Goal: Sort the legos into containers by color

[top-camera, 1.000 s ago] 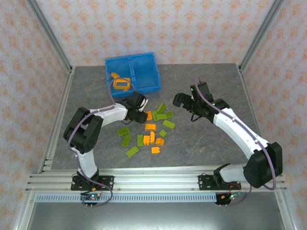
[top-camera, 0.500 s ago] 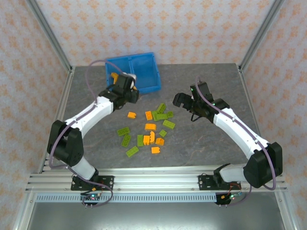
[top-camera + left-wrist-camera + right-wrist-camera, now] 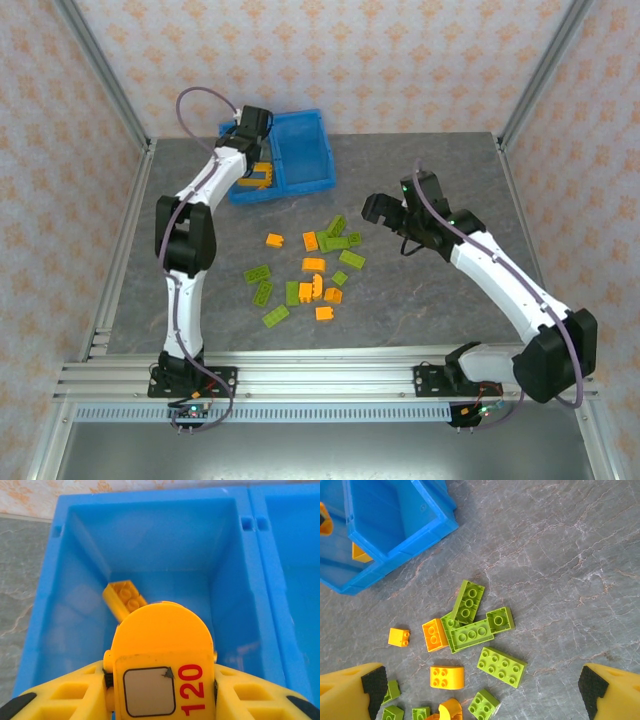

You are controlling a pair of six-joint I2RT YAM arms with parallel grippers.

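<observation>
Sorting station, seen from overhead and from both wrists. My left gripper [image 3: 260, 170] hangs over the left compartment [image 3: 150, 535] of the bright blue rectangular plastic bin [image 3: 305, 185], with its jaws drawn narrow. From the left wrist, its yellow fingers [image 3: 75, 692] stand one on each side of the large orange round-topped plastic piece [image 3: 162, 640]. That piece bears a pale square label and the red figures 120, and it is held above that same compartment. The fingers' inner edges meet the piece's sides and clamp it. Beyond the piece, toward the bin's far wall, a small orange studded plastic brick [image 3: 123, 596] lies tilted, one end hidden behind the piece's round top. The right compartment [image 3: 303, 150] lies across the central divider [image 3: 265, 590]. My right gripper [image 3: 482, 687] hovers to the right of the bin, on its near side, with its jaws spread wide. The loose orange and lime-green studded plastic bricks [image 3: 314, 265] lie scattered on the grey stone-patterned table [image 3: 420, 300] off the bin's near-right corner. None of them touches the bin's wall.
</observation>
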